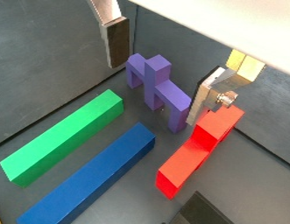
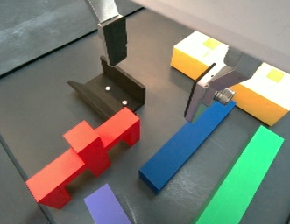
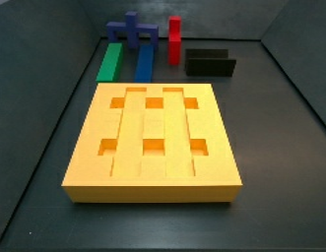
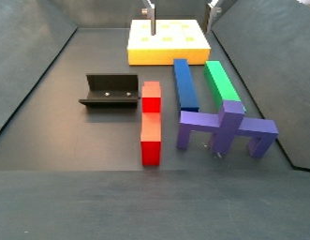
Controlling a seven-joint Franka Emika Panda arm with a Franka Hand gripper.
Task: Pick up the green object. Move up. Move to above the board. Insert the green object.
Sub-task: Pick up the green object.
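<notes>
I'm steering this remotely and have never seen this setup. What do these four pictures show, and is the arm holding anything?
Two pictures come from cameras on the arm's wrist, looking down past the gripper; its silver fingers stand apart with nothing between them. Two come from cameras beside the table. On the floor lie the green object, a blue bar, a red piece, a purple piece, the black fixture and the yellow board. Nothing is held.

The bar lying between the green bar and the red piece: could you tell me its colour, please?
Blue bar, clearest in a side view; the pincer is above the loose pieces.
</notes>
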